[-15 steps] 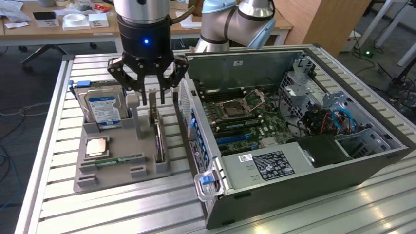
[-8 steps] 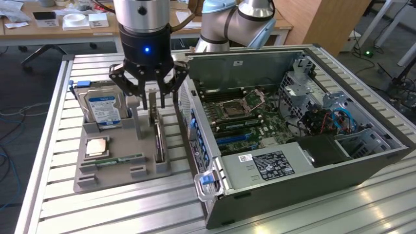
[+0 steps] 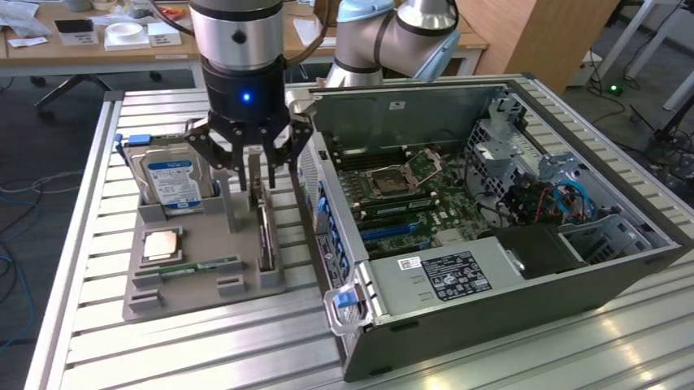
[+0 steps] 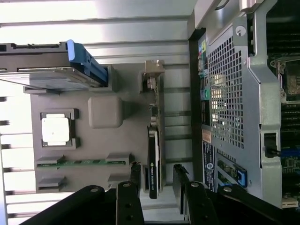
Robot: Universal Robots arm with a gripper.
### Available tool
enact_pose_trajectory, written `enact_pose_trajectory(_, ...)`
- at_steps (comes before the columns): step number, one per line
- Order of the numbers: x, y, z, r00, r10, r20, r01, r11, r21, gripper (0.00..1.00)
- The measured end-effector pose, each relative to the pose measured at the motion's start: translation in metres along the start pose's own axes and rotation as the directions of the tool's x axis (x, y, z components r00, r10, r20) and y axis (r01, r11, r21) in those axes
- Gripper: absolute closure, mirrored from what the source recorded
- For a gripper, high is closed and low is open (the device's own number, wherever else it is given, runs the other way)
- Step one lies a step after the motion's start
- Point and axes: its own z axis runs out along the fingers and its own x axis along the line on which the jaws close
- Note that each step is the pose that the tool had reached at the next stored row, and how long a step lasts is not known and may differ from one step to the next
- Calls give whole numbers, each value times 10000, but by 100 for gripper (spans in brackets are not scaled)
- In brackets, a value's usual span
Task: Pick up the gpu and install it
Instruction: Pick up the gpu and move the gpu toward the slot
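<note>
**Exterior view.** We see the black, multi-fingered hand (image 3: 253, 175) hanging straight down from the arm over a grey moulded holder tray (image 3: 206, 294), which rests on the slatted aluminium surface (image 3: 162, 353). Directly beneath the hand is the gpu (image 3: 265, 236), a thin, dark circuit card. It stands on its long edge in a slot of the tray, not lifted and not installed. The hand is released, its fingers spread to either side of the card's line. To one side of the hand, a boxy silver hard drive (image 3: 174, 183) with a blue-and-white label stands upright in the same tray. Lower in the tray, on that same side, lie a square, pale processor chip (image 3: 162, 244) and a narrow green memory stick (image 3: 201, 266). On the opposite side of the hand, close by, lies the opened dark-grey computer case (image 3: 488, 280), its motherboard exposed.

**Wrist view.** Here the hand (image 4: 156, 168) straddles the gpu (image 4: 154, 126). We note a visible gap between each fingertip and the card, so nothing is grasped. The silvery end bracket sits at the card's end farthest from the fingers. The hard drive (image 4: 47, 75), processor chip (image 4: 55, 130) and memory stick (image 4: 82, 162) occupy the holder tray (image 4: 122, 140) on one side of the hand. The perforated wall of the computer case (image 4: 229, 93) rises on the other side, with the case's inside beyond.
</note>
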Motion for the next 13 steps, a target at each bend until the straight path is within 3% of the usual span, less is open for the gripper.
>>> enact_pose_trajectory(13, 9, -6, 236, 10000, 0, -1, 0, 10000, 0, 58)
